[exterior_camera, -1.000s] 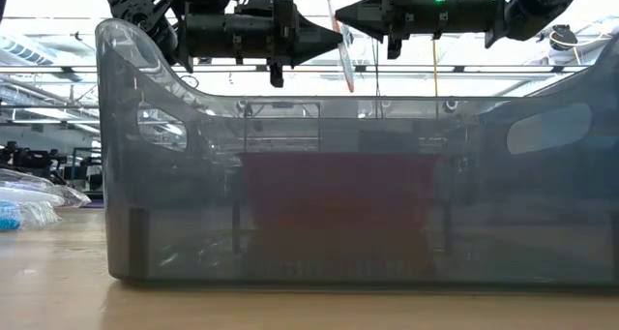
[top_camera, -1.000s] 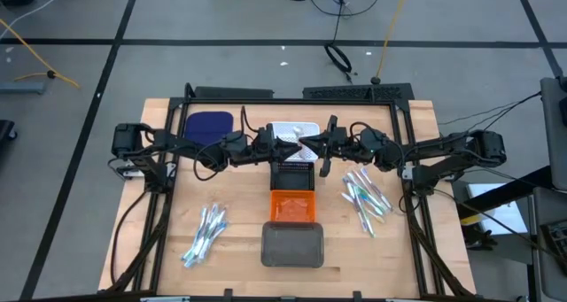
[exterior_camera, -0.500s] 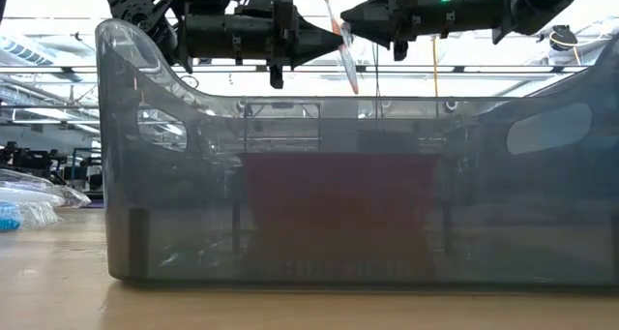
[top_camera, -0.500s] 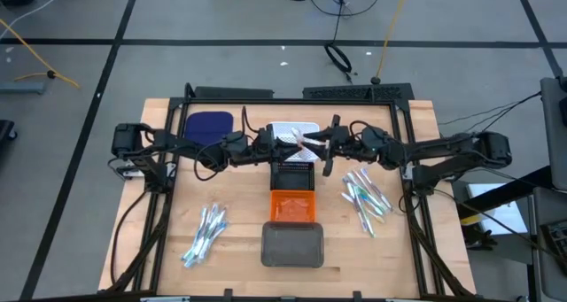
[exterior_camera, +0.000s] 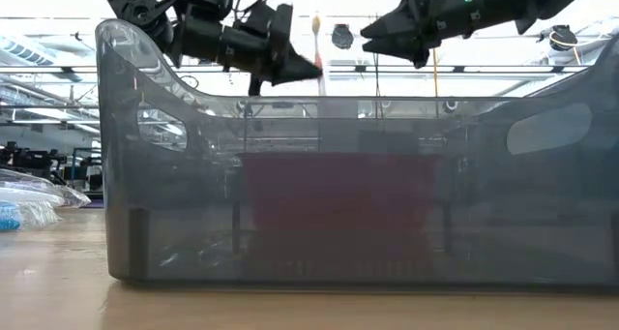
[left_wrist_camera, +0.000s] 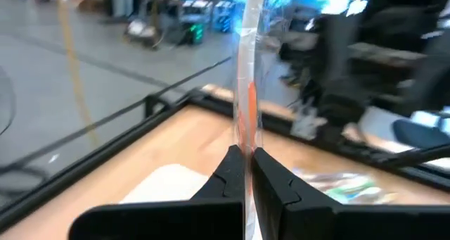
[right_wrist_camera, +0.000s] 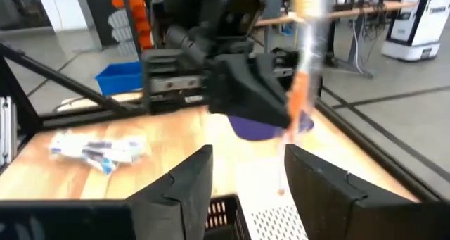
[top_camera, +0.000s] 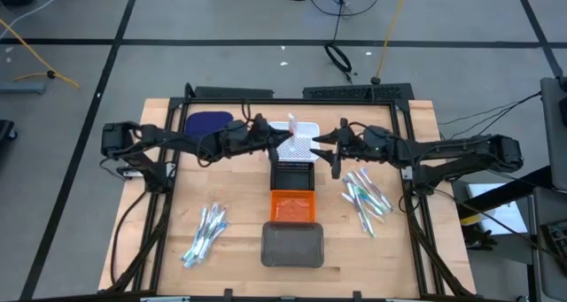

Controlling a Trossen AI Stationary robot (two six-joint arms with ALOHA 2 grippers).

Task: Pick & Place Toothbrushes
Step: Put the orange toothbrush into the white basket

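Tools first, seen from above: my left tool [top_camera: 285,140] is clamped on a red toothbrush [top_camera: 292,126] over the white tray [top_camera: 306,135], and my right tool [top_camera: 334,146], fingers spread and holding nothing, sits just beside it, at the white tray's right edge. Below the tools lie an orange tray [top_camera: 293,206] and a grey tray [top_camera: 291,245]. One heap of toothbrushes [top_camera: 204,232] lies on the tabletop [top_camera: 239,249] below my left arm, another heap [top_camera: 365,197] below my right tool. A dark blue pad [top_camera: 208,124] rests under my left arm.

From table height, the brush stands nearly upright in my left tool, with my right tool apart from it.

Left wrist: my fingers [left_wrist_camera: 226,177] pinch the clear-and-orange handle.

Right wrist: my fingers [right_wrist_camera: 183,184] stand apart, facing the left tool and its brush.
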